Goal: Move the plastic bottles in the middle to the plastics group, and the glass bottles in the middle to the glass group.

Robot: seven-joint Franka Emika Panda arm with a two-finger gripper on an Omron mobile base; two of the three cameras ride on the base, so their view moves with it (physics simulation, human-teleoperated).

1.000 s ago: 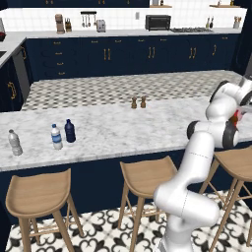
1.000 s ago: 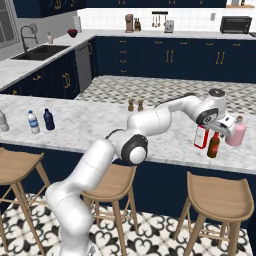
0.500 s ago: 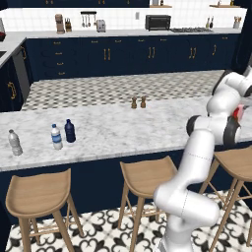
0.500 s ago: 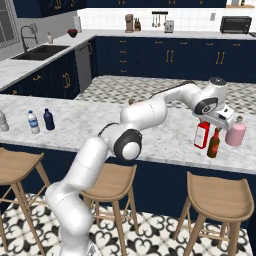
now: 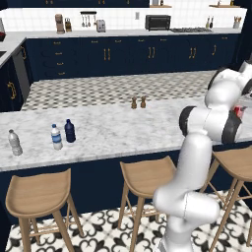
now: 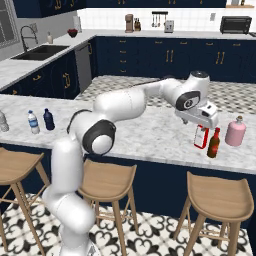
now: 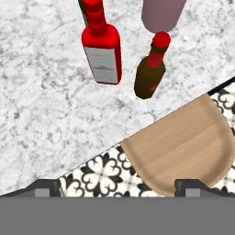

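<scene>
The tool (image 6: 201,123) is hovering with its jaws spread wide and gripping nothing, above the right end of the white marble tabletop (image 6: 145,135). Just below it, the red flat-sided bottle with a white label (image 7: 103,49) and the slim dark brown bottle with a reddish neck (image 7: 151,69) are standing upright side by side, near the squat pink bottle (image 6: 235,132). Well apart at the left end, the small dark navy-blue bottle (image 5: 70,131) is standing just beside the clear blue-labelled water bottle (image 5: 56,137), with the plain greyish bottle (image 5: 15,142) further left. What the bottles contain cannot be told.
</scene>
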